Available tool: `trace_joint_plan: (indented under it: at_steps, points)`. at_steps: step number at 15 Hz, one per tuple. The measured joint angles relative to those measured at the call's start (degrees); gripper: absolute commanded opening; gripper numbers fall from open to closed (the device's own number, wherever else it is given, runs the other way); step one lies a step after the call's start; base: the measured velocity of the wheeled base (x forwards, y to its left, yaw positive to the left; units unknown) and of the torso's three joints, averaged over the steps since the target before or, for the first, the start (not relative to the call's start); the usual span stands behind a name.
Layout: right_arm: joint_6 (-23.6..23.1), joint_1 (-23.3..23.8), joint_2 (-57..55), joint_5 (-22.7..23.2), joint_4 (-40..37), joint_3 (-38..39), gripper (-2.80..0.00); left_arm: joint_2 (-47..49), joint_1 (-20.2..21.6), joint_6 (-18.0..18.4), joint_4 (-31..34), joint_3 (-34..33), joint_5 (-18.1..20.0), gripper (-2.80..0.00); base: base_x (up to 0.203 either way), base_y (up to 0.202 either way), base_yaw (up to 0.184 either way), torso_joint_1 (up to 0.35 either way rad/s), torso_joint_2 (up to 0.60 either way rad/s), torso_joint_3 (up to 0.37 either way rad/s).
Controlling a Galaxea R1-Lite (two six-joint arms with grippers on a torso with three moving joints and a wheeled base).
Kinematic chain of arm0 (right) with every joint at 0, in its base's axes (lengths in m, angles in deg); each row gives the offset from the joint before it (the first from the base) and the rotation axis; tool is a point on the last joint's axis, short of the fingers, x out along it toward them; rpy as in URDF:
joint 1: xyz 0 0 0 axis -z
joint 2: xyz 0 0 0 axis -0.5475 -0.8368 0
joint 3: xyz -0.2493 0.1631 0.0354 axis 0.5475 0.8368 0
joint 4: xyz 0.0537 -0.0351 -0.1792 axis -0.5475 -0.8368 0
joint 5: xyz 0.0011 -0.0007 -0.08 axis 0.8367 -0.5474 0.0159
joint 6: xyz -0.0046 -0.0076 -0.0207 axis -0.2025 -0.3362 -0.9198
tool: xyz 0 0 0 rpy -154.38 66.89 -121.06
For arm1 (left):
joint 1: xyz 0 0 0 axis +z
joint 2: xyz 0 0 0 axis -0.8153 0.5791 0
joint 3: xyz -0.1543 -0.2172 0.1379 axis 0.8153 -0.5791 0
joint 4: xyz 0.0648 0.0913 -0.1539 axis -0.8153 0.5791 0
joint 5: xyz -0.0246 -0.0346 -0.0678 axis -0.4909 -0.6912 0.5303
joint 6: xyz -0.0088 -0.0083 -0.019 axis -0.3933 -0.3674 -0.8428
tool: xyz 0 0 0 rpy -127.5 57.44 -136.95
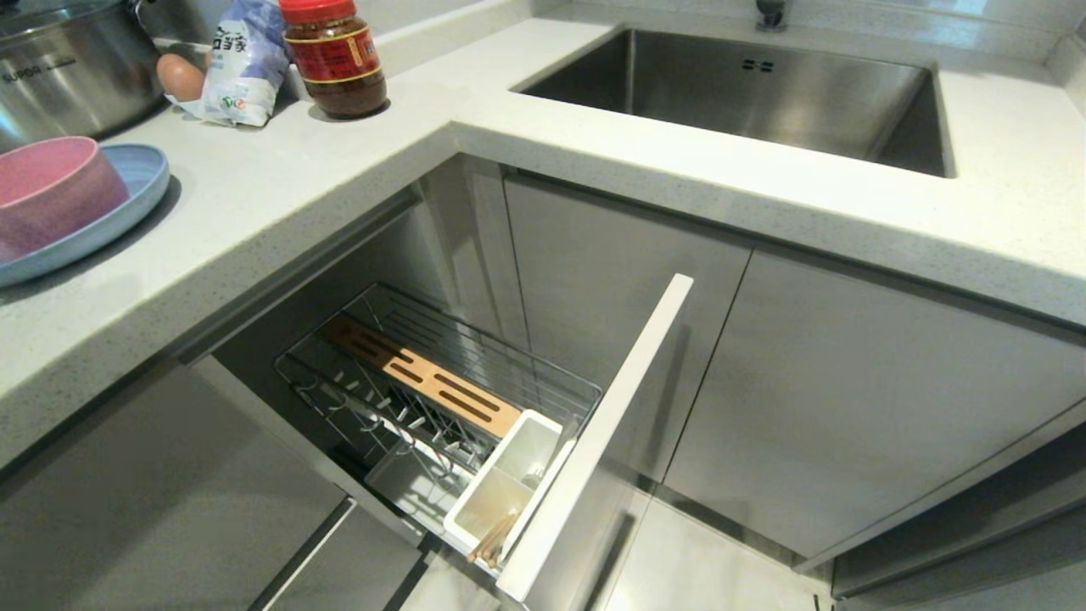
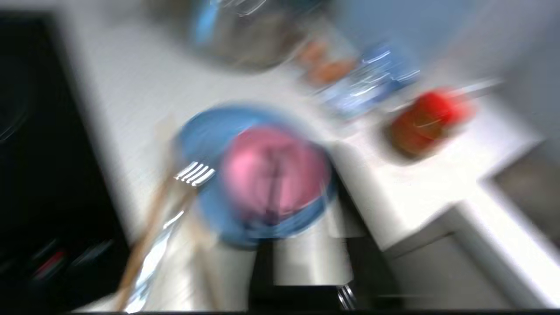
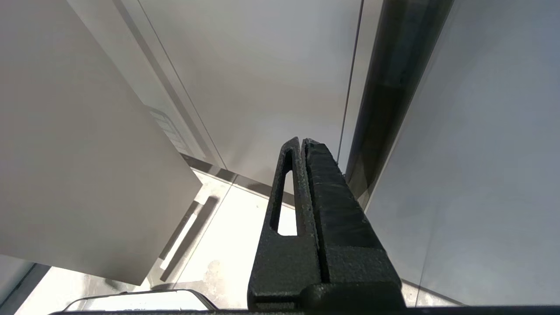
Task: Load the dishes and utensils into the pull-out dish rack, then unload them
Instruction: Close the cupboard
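- One pink bowl (image 1: 47,191), sitting on one light blue plate (image 1: 127,199), both on the white worktop (image 1: 280,195) at the far left of the head view.
- One pull-out dish rack (image 1: 424,382) is drawn out below the worktop's corner: chrome wire basket, one slotted wooden strip (image 1: 424,375), one white utensil cup (image 1: 509,484) against the narrow white front panel (image 1: 594,441).
- Chopsticks (image 1: 492,541) stand in that cup, their light wooden ends poking up at its near end; how many sticks is hard to tell.
- Neither arm shows in the head view.
- Left wrist view, heavily blurred: the bowl (image 2: 273,173) on the plate (image 2: 205,135) lies straight ahead of the left gripper's jaws, and one silver fork (image 2: 192,173) has its tines at the plate's rim, just beside the bowl.
- A pale wooden stick (image 2: 144,245) runs alongside the fork's handle; whether the jaws hold either is not clear.
- The left jaws themselves cannot be made out in the blur; they read as closed.
- Right gripper (image 3: 302,141): jaws pressed together, nothing between them, hanging by grey cabinet doors (image 3: 271,78) above the pale floor (image 3: 232,245), well apart from every dish.
- Bystanders on the worktop: one steel pot (image 1: 68,64), at least two eggs, one plastic bag (image 1: 246,64), one red-lidded jar (image 1: 335,55), and one steel sink (image 1: 738,98).
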Motion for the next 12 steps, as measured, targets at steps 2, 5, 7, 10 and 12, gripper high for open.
trace_joint_plan:
  at_steps: [2,5,7,10,12]
  points:
    - [0.02,0.02,0.00,0.01,-0.01,0.00,-2.80,1.00,-5.65,-2.54,-3.09,3.78,-0.10,-2.80,0.000,0.000,0.000,0.000,0.00,0.000]
    - [0.02,0.00,0.00,0.01,0.00,0.00,-2.80,2.44,-11.90,-8.06,-3.40,6.57,-0.08,-2.80,0.000,0.000,0.000,0.000,0.00,0.000]
    - [0.02,0.00,0.00,0.00,0.00,0.00,-2.80,1.41,-14.22,-8.22,-3.34,6.00,0.17,-2.80,0.000,0.000,0.000,0.000,0.00,0.000]
    - [0.02,0.02,0.00,0.01,-0.02,0.00,-2.80,-4.08,-15.48,-4.68,-3.32,1.54,1.35,-2.80,0.000,0.000,0.000,0.000,0.00,0.000]
    - [0.00,0.00,0.00,0.00,0.00,0.00,-2.80,-10.64,-15.76,0.05,-3.46,-4.77,2.86,-2.80,0.000,0.000,0.000,0.000,0.00,0.000]
